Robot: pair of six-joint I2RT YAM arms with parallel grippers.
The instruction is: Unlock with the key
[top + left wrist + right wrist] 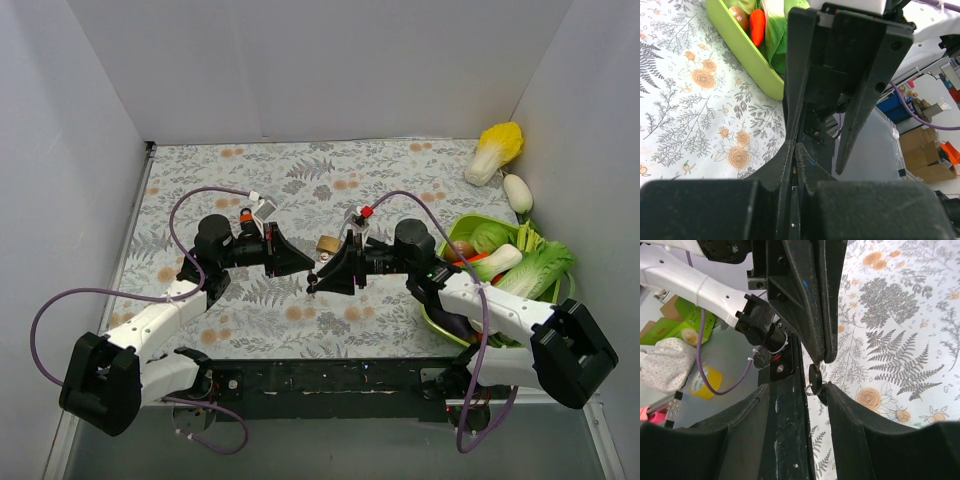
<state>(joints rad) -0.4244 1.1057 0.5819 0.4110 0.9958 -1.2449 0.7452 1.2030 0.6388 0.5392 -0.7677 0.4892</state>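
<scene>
Right wrist | left end effector (821, 358) seemingly pinches key (814, 376) | floral table (890, 340) beneath

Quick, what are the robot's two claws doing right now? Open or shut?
Left end effector: closed, pinching the key.
Right end effector: open, holding nothing.
</scene>
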